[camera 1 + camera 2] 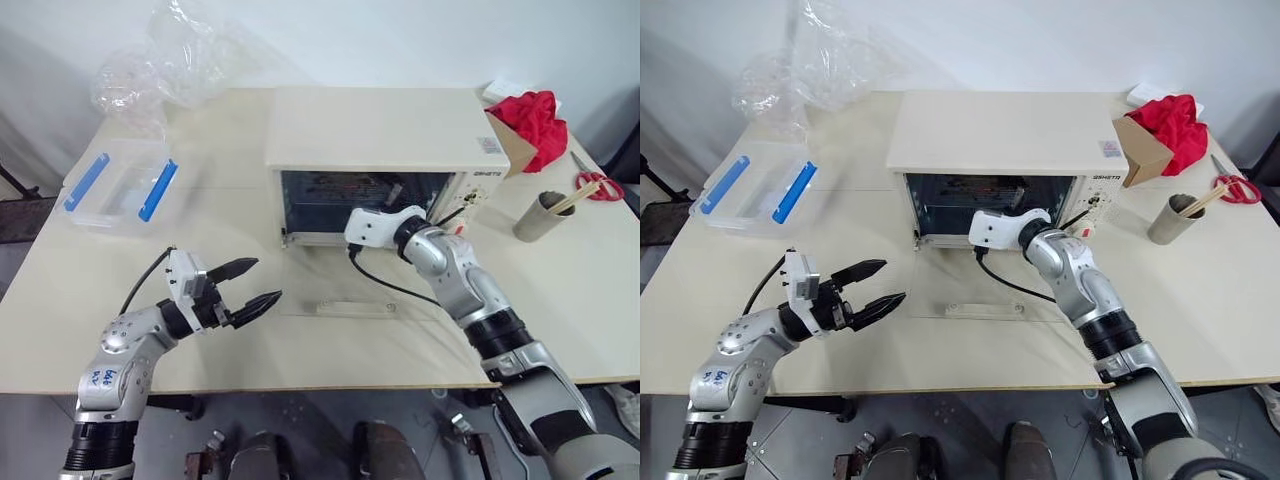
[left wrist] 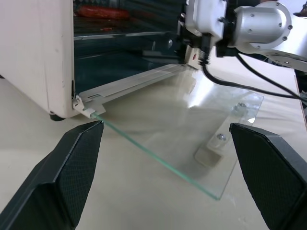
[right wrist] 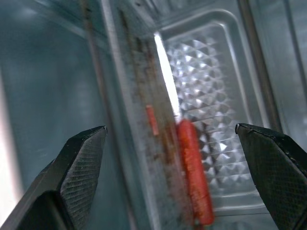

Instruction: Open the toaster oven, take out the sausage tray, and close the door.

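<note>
Status: step 1 done. The cream-white boxy toaster oven [image 1: 385, 150] w/ glass front stands open; its door [image 2: 182, 139], a glass pane w/ cream frame and bar handle, lies flat on the tabletop in front of the oven, hinge edge at the oven's base.

Still to do: tray out, door shut. The sausage tray [image 3: 211, 100] (silvery ribbed metal, brown grease streaks, one long red sausage) sits inside the oven cavity on its rack, not yet gripped.

Right arm: stretched fwd, wrist at the oven mouth over the door's hinge side, right gripper [image 3: 172, 139] aimed into the cavity. Jaws spread wide, empty, straddling the tray rim and sausage w/o touching, as far as I can tell.

Left arm: bent, held well short of the oven, off the door's free edge. Left gripper [image 1: 250, 288] points roughly level toward the door, jaws released and empty.
</note>
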Robot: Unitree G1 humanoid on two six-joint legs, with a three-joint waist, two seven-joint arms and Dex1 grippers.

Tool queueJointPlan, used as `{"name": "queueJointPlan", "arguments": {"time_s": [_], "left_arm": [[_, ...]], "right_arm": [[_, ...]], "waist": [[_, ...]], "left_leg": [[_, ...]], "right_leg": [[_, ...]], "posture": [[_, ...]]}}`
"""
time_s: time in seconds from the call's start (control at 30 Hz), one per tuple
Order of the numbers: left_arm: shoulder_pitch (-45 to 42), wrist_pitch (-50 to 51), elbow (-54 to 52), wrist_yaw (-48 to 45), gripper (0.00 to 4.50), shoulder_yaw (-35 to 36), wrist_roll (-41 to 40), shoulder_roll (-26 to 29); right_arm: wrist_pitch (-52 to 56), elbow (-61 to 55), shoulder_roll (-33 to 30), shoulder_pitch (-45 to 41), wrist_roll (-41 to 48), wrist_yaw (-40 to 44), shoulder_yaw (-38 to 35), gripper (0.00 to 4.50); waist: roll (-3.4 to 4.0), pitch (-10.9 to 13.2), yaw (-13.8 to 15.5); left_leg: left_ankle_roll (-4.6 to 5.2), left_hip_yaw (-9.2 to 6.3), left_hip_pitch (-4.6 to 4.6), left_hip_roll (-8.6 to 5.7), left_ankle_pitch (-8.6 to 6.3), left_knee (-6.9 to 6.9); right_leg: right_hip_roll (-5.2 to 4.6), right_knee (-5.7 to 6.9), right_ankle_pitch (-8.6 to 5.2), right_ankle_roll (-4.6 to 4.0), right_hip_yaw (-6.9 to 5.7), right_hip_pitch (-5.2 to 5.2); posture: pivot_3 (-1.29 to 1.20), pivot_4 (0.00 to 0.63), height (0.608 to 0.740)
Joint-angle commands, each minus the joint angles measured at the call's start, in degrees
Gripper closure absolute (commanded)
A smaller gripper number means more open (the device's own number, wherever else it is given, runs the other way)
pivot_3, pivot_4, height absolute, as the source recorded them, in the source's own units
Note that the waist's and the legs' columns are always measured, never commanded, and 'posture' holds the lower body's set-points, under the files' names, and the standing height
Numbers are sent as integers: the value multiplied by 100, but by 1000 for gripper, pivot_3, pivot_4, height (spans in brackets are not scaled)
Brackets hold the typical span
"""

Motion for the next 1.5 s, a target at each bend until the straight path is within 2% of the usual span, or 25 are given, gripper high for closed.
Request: {"name": "queueJointPlan", "arguments": {"time_s": [0.03, 0.1, 0.13, 0.2, 0.5, 0.67, 0.93, 1.1, 1.5], "left_arm": [[-39, -53, -219, 132, 9, -56, -103, -141], [-77, -49, -203, 157, 0, -82, -86, -183], [-84, -53, -197, 157, 0, -92, -82, -191], [-98, -64, -175, 148, 0, -108, -86, -189], [-247, -170, 27, 117, 0, -124, -73, -244], [-447, -187, 192, 106, 0, -188, -58, -284], [-954, -378, 697, -15, 0, -339, 44, -432], [-1155, -549, 958, -136, 0, -407, 80, -494], [-1199, -530, 1072, -214, 0, -318, -19, -471]], "right_arm": [[-80, 90, -40, -215, -150, -157, 87, 179], [-106, 159, -57, -261, -196, -189, 135, 594], [-112, 157, -72, -266, -231, -199, 154, 984], [-143, 151, -92, -276, -289, -261, 172, 1491], [-247, 251, -213, -483, -350, -171, 235, 4455], [-346, 93, -302, -554, -348, -35, 238, 4455], [-510, -662, -515, -469, -94, 624, 154, 4455], [-247, -1426, -597, -299, 104, 1012, -25, 4455], [127, -2871, -716, 1270, 94, 1255, -182, 4455]], "waist": [[0, 0, -17], [0, 0, -27], [0, 0, -30], [0, 0, -35], [0, 0, -34], [0, 1, -30], [3, 2, -31], [5, 3, -52], [4, 3, -6]], "left_leg": [[0, -1, 0, 0, 0, -1], [0, -1, 0, 0, 0, -2], [0, -1, 0, 1, 0, -2], [0, -1, 0, 1, 0, -2], [-2, 0, -1, 0, 1, -3], [-2, 0, -6, 1, 1, -5], [-2, 0, -17, 0, 1, -5], [-2, 1, -81, 0, 2, -4], [-3, 2, -81, -1, 2, -12]], "right_leg": [[0, -2, 0, 0, 1, 0], [0, -2, 0, 0, 0, 0], [0, -1, 0, 0, 1, -1], [0, -1, 0, 0, 1, -1], [0, -5, 0, 0, 1, -1], [1, -9, 0, 0, 0, -4], [2, -15, 0, 0, -5, -10], [2, 6, 0, 1, -4, -84], [2, 13, 0, 1, -21, -87]], "posture": [[0, 150, 740], [0, 150, 740], [0, 150, 740], [0, 150, 740], [0, 150, 740], [0, 150, 740], [0, 150, 740], [0, 150, 740], [0, 150, 740]]}}
